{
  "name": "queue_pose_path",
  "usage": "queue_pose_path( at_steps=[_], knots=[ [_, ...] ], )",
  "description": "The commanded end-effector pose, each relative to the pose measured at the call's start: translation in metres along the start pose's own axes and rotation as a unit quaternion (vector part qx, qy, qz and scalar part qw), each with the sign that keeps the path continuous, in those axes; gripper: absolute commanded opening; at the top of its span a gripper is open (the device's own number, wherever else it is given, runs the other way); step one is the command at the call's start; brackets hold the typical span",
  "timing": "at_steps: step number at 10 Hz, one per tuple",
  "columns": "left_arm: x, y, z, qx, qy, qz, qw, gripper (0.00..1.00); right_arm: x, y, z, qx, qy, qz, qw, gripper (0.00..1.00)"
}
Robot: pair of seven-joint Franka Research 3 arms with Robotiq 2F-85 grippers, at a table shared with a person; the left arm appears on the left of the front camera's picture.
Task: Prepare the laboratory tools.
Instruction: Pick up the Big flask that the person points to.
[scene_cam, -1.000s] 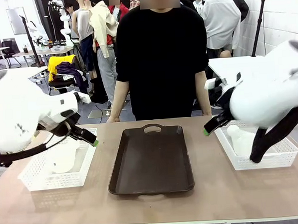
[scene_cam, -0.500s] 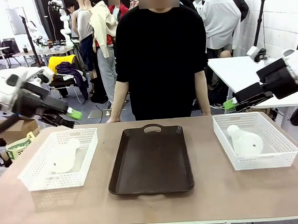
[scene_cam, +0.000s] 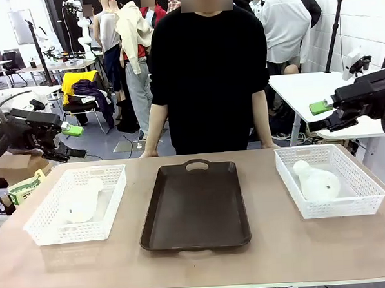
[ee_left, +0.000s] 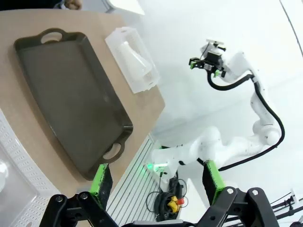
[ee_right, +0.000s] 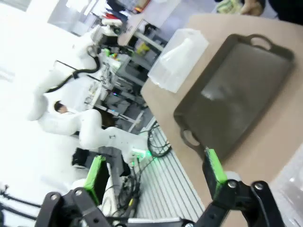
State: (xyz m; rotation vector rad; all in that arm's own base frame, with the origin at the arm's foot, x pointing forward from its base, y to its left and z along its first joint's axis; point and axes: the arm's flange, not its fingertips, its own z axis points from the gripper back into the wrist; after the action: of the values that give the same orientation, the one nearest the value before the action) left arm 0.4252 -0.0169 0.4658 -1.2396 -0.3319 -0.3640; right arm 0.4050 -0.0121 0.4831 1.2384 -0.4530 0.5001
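Note:
Two frosted-white flasks lie on their sides in white mesh baskets. One flask (scene_cam: 82, 201) is in the left basket (scene_cam: 49, 234), the other flask (scene_cam: 317, 181) in the right basket (scene_cam: 351, 206). My left gripper (scene_cam: 76, 142) hangs open in the air beyond the table's left end, above and behind the left basket. Past the right end, above the right basket, my right gripper (scene_cam: 319, 117) is open too. In the left wrist view the open gripper (ee_left: 156, 177) looks across the table toward the right flask (ee_left: 135, 59). The right wrist view's open gripper (ee_right: 156, 172) looks toward the left flask (ee_right: 182, 52).
A dark brown tray (scene_cam: 194, 205) with handles lies between the baskets, also seen as the tray (ee_left: 71, 94) and the tray (ee_right: 236, 80) from the wrists. A person in black (scene_cam: 208, 72) stands at the far edge, hands by the table.
Both arms have swung up and outward from near the camera over the baskets to the table's two ends. The jaws stayed open. Flasks, baskets and tray have not moved.

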Motion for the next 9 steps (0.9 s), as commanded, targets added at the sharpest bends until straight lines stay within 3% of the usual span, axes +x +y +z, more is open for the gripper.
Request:
queue_pose_path(
  at_steps=[1, 3, 9],
  knots=[
    [-0.002, 0.01, 0.009, -0.04, -0.015, 0.014, 0.999, 1.0, 0.009, -0.015, 0.002, 0.018, 0.007, -0.005, 1.0, 1.0],
    [-0.009, 0.017, 0.017, -0.071, -0.02, 0.029, 0.997, 1.0, 0.007, -0.023, -0.001, 0.037, 0.014, -0.021, 0.999, 1.0],
    [-0.012, 0.021, 0.016, -0.065, -0.012, 0.045, 0.997, 1.0, 0.006, -0.027, -0.01, 0.031, 0.032, -0.032, 0.998, 1.0]
  ],
)
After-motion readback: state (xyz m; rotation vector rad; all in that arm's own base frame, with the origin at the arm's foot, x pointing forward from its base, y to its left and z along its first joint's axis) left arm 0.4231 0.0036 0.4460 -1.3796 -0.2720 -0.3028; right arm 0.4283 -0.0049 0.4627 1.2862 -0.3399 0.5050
